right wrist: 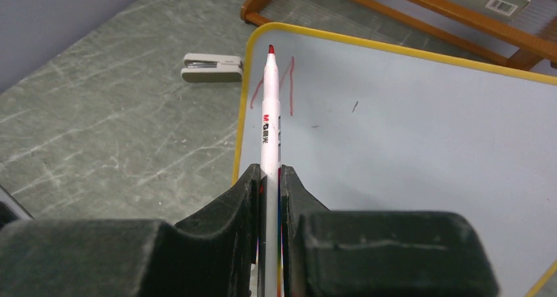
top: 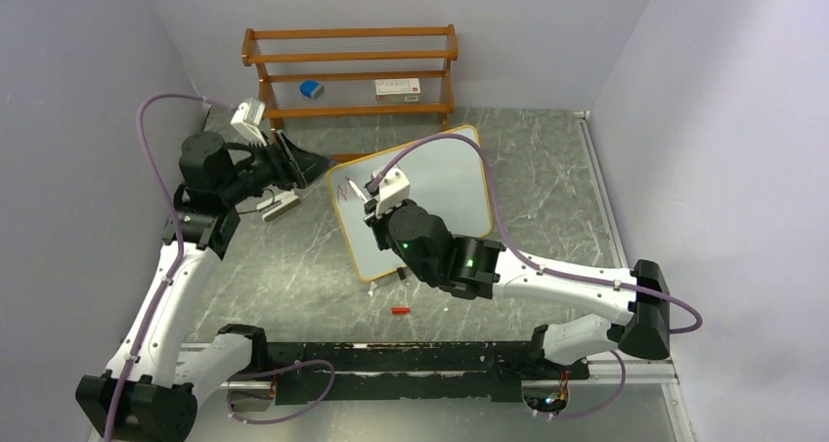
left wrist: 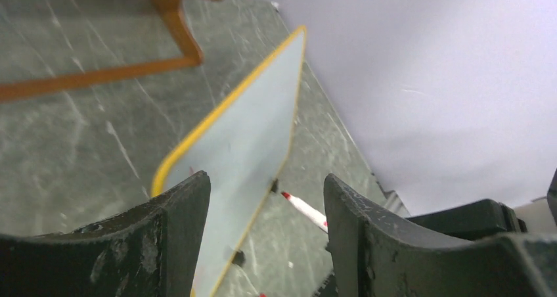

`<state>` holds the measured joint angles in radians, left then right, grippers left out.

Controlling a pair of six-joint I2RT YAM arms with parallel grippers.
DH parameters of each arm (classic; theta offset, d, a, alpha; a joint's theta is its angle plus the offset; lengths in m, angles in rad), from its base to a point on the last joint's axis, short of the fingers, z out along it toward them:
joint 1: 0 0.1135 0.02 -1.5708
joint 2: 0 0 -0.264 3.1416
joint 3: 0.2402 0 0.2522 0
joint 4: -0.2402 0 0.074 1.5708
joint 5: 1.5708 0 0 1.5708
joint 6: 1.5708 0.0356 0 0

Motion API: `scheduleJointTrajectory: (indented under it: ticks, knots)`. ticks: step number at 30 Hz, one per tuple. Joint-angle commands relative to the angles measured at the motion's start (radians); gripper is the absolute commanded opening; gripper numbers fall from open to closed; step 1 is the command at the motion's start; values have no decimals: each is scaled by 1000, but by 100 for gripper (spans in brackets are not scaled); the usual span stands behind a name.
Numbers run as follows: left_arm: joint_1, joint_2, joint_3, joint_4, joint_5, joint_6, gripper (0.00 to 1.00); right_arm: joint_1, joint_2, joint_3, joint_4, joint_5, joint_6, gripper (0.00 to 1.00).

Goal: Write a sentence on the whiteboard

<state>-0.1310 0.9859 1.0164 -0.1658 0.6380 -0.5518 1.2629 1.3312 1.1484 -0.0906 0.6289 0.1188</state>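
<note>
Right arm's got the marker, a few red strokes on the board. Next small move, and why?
Probably hold the marker out for the left gripper to take, so the right can regrasp it for more writing: the right gripper is shut on it, and most of the whiteboard is bare.

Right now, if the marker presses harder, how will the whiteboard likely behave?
The whiteboard looks thin with a slim frame, so probably light and stiff. It sits on small black feet on a smooth table, and the left pincer is open, not gripping it, so it could slide or rock. The marker, clamped in the right pincer, seems unlikely to slip.
</note>
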Motion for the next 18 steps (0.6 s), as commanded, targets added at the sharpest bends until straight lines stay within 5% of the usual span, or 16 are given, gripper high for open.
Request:
scheduleJointTrajectory:
  ticks: [1,18]
  knots:
    - [-50,-63,-75,55,-20,-188,68,2,-19,-19,116,2,-11,0]
    - [-230,-146,-289,323,-166,-463,56,2,-12,-48,201,-34,-13,0]
